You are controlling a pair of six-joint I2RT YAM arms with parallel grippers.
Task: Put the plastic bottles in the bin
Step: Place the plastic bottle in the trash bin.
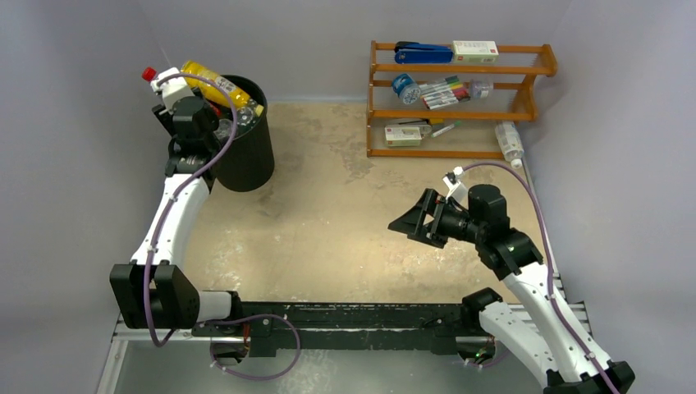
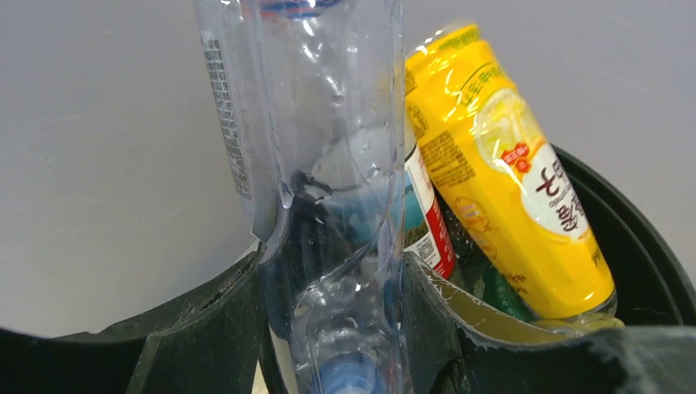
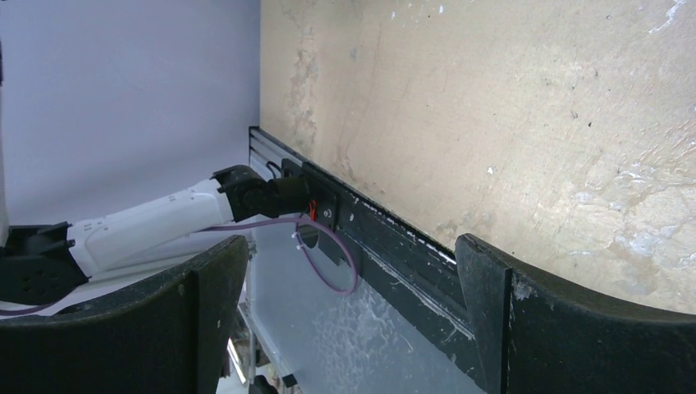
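Note:
My left gripper [image 1: 164,98] is shut on a clear plastic bottle [image 2: 328,164] with a red cap [image 1: 148,74]. It holds the bottle at the far-left rim of the black bin [image 1: 246,144], in front of the wall. In the left wrist view the fingers [image 2: 205,328] squeeze the bottle's body. A yellow bottle [image 1: 215,84] sticks out of the bin, beside a red-and-white labelled bottle [image 2: 427,222] and others. Another clear bottle [image 1: 510,141] lies at the right end of the rack. My right gripper [image 1: 410,220] is open and empty above the table's right half.
The orange wooden rack [image 1: 460,115] with markers and boxes stands at the back right. The black base rail [image 1: 345,316] runs along the near edge and also shows in the right wrist view [image 3: 394,238]. Grey walls close in the back and sides.

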